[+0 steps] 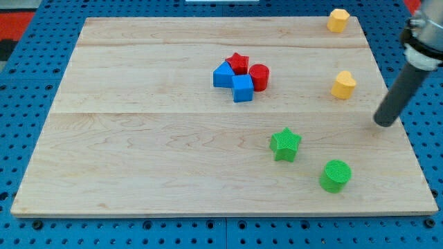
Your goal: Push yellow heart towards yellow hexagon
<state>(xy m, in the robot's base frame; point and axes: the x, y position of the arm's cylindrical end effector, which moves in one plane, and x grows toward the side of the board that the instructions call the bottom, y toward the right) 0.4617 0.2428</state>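
The yellow heart [342, 84] lies at the view's right, on the wooden board [138, 138]. The yellow hexagon [338, 20] sits above it, near the board's top right corner. My tip [383, 124] rests on the board to the lower right of the yellow heart, a short gap away and not touching it. The dark rod rises from the tip toward the view's upper right.
A red star [237, 63], a red cylinder [259, 77] and two blue blocks [224, 75] [242, 88] are clustered near the board's centre. A green star [285, 144] and a green cylinder [336, 175] lie at the lower right.
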